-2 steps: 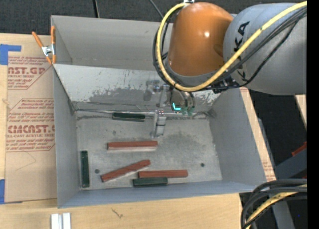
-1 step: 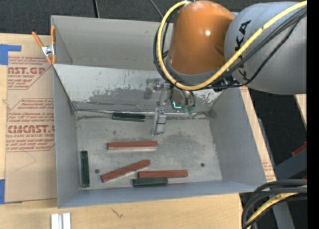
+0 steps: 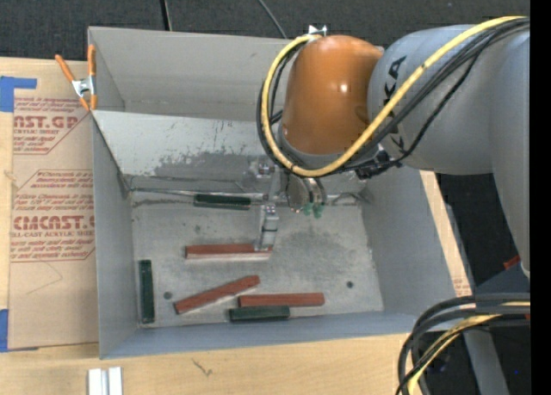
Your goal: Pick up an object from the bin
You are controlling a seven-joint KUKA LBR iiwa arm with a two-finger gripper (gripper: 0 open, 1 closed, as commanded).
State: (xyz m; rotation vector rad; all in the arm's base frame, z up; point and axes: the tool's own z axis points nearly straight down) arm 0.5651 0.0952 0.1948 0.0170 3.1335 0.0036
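Six slim sticks lay in the grey bin (image 3: 112,169). The gripper (image 3: 269,237) hung near the bin's middle, its tip at the right end of a reddish-brown stick (image 3: 225,252) that ran off toward 9 o'clock. Whether the gripper was open or closed on that stick, I could not tell. A dark green stick (image 3: 222,201) lay at its 10 o'clock, with four other sticks toward 7 o'clock.

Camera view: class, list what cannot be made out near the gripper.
The dark green stick by the back wall: right end hidden by the gripper.
Whether the gripper touches the red-brown stick: too small to tell.
The bin, right back corner: hidden by the arm.
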